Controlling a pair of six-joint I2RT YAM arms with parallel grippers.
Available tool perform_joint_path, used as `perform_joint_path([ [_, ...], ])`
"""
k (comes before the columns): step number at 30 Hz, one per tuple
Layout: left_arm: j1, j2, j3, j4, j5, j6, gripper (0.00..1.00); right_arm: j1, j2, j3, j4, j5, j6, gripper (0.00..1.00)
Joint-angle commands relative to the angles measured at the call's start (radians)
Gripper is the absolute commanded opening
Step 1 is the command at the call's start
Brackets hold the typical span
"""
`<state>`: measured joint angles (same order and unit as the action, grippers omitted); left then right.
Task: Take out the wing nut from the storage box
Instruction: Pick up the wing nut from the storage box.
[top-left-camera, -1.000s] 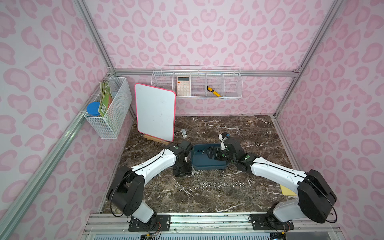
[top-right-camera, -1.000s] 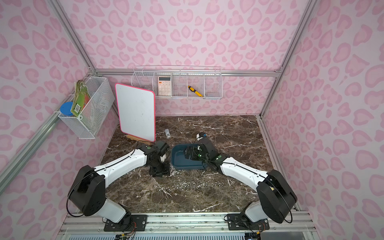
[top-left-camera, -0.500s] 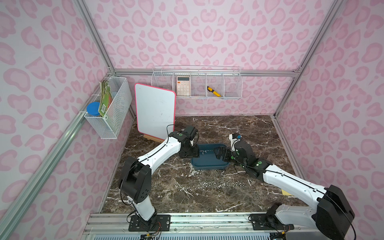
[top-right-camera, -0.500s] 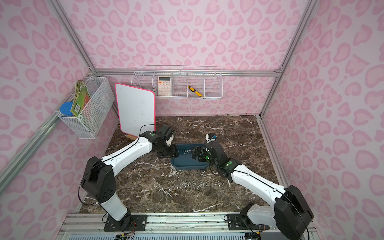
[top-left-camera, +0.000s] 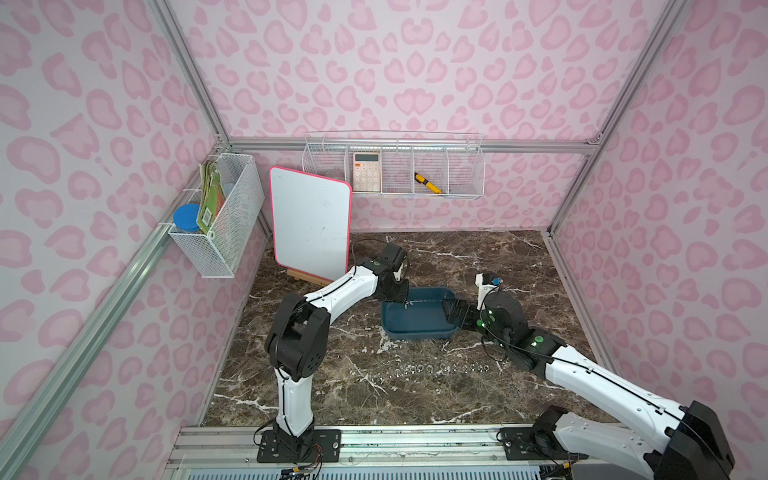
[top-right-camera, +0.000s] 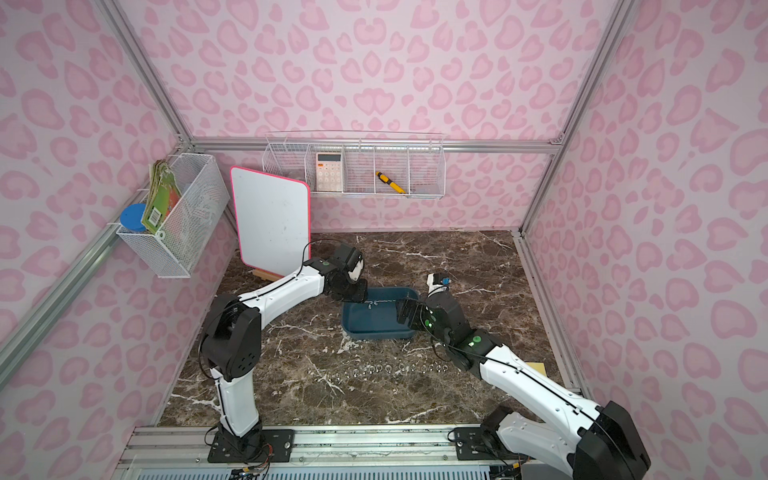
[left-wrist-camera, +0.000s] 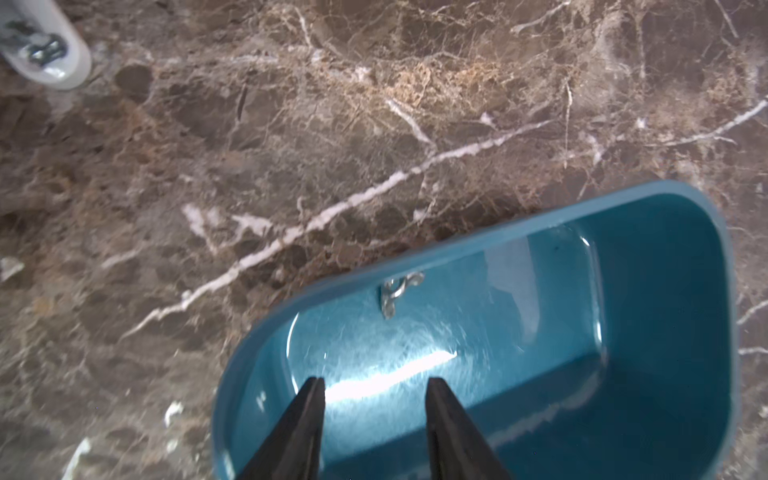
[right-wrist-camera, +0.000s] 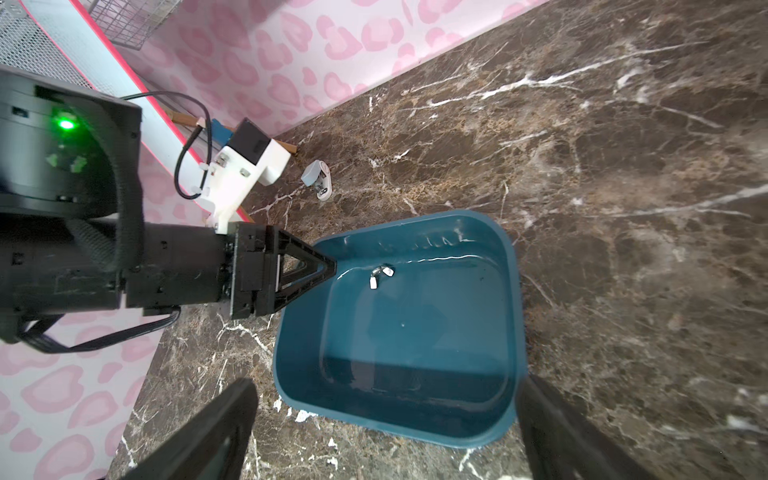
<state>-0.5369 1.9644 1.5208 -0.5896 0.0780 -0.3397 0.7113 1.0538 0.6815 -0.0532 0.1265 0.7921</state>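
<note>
The storage box (top-left-camera: 415, 333) is a shallow teal tub in mid-table, seen in both top views (top-right-camera: 374, 331). A small silver wing nut (top-left-camera: 406, 304) lies on its floor near the far wall, also visible in the left wrist view (left-wrist-camera: 395, 291) and the right wrist view (right-wrist-camera: 380, 275). My left gripper (left-wrist-camera: 374, 380) hovers over the box's left end, open, with nothing between its fingers. Its tip (right-wrist-camera: 328, 266) is a short way from the wing nut. My right gripper (right-wrist-camera: 386, 382) stands wide open at the box's right end, its fingers on either side of that end.
A row of several small metal parts (top-left-camera: 432, 368) lies on the marble in front of the box. A pink-edged whiteboard (top-left-camera: 309, 228) leans at the back left. A small white-grey item (right-wrist-camera: 318, 183) lies behind the box. Wire baskets (top-left-camera: 392, 170) hang on the walls.
My left arm swung from the table left of the box to the box's far left end, and its jaws narrowed. My right gripper drew back to the box's right end.
</note>
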Motion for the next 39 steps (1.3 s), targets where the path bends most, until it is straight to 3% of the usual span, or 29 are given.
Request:
perform_joint_path([
  [1,-0.007,0.03,0.009,0.044,-0.009,0.032,0.42,-0.006,-0.015,-0.007,-0.022,0.016,0.007,0.99],
  [28,-0.03,0.177,0.059,0.068,-0.03,0.059,0.37,-0.015,-0.014,-0.001,-0.057,0.01,0.018,0.99],
  [37,-0.038,0.201,0.074,0.073,-0.037,0.047,0.33,-0.015,-0.015,-0.007,-0.058,0.006,0.025,0.99],
  [39,-0.04,0.206,0.077,0.073,-0.04,0.045,0.28,-0.015,-0.018,-0.007,-0.059,0.005,0.031,0.99],
])
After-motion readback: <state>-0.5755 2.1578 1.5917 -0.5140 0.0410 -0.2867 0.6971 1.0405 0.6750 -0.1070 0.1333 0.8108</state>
